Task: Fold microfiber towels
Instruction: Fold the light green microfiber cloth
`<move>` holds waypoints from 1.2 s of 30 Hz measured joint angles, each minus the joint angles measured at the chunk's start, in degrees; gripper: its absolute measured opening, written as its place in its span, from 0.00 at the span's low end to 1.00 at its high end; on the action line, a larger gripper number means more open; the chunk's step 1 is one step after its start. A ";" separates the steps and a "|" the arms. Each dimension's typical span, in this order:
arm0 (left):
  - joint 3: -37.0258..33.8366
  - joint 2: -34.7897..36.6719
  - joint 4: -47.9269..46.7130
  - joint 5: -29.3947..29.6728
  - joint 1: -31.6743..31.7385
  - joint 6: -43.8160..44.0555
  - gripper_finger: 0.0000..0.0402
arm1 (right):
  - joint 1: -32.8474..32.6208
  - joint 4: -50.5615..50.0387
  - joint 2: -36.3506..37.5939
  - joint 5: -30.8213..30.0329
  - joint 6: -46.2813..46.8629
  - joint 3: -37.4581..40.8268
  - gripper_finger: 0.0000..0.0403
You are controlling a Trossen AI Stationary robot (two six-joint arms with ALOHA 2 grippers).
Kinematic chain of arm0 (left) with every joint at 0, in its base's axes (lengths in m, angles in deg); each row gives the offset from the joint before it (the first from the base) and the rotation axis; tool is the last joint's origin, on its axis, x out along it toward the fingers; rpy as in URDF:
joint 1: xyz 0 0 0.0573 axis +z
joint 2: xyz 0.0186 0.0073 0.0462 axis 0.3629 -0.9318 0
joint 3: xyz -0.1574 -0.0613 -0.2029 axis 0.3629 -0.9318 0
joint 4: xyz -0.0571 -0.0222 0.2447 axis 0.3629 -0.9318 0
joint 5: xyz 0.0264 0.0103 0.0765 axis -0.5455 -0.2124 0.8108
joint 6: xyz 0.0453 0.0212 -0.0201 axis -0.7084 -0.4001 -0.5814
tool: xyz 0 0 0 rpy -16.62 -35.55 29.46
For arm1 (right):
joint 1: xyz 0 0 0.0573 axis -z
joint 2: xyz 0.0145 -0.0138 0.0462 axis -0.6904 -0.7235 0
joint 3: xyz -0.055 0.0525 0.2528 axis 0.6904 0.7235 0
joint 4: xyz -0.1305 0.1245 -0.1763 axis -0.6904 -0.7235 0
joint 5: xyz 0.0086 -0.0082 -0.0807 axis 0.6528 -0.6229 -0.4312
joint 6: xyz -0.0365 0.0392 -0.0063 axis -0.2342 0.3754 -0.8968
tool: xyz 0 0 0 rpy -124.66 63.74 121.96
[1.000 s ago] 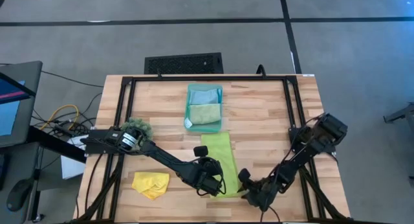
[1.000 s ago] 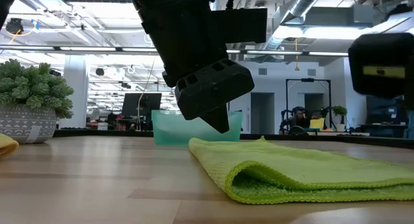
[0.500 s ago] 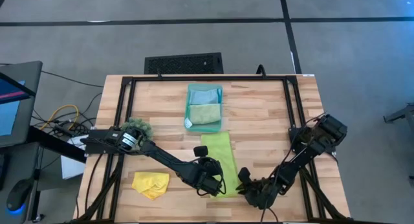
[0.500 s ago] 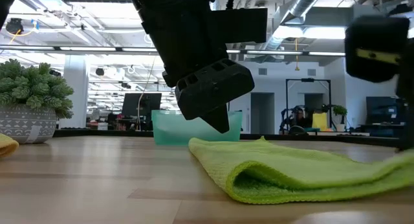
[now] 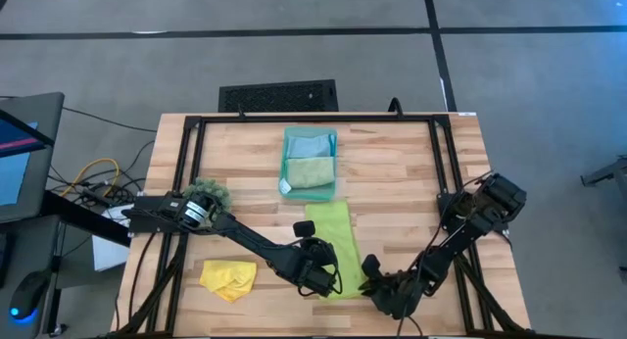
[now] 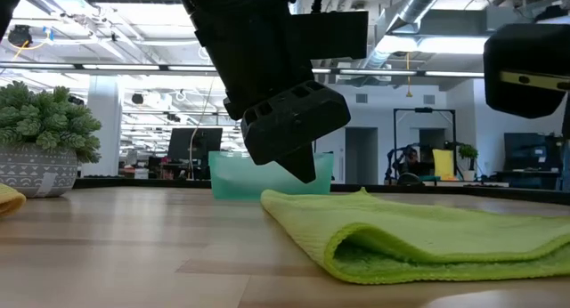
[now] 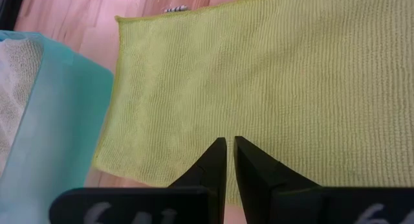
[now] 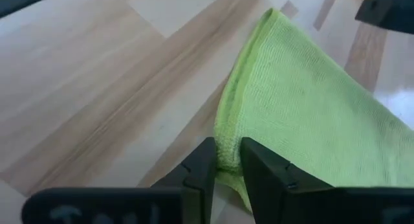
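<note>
Lime green towel (image 5: 334, 246) lies as a long folded strip on the wooden surface (image 5: 392, 172) at lower centre of the high view, running down from just below the teal tray (image 5: 310, 163), which holds a light blue towel (image 5: 309, 143) and a pale sage green towel (image 5: 311, 171). A yellow towel (image 5: 228, 277) sits crumpled at lower left, well apart, and a dark green spiky plant (image 5: 209, 190) stands at the left edge. The left end effector (image 7: 226, 160) hovers over the strip's left side with its fingers pressed nearly together and nothing between them. The right end effector (image 8: 226, 163) is at the strip's lower right corner, its fingers close around the towel's doubled edge and apparently pinching it. In the low view the cloth shows a rounded fold with two layers lying loosely on each other (image 6: 410, 237). It looks light, limp and slightly grippy, so it should drape and sag when lifted, and a layer may slip free if only one is caught. The best hold appears to be at a corner or hemmed edge, taking both layers together, with the other end effector pinning or lifting the matching corner so the fold stays square.
</note>
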 joint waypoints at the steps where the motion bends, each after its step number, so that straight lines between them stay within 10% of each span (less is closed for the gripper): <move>1: 0.00 0.00 0.00 0.00 0.00 0.00 0.06 | 0.00 0.22 0.02 -0.02 0.08 0.00 0.24; 36: 0.00 0.00 0.00 0.00 0.00 0.24 0.06 | 0.39 3.14 0.13 -1.79 2.47 -0.07 0.32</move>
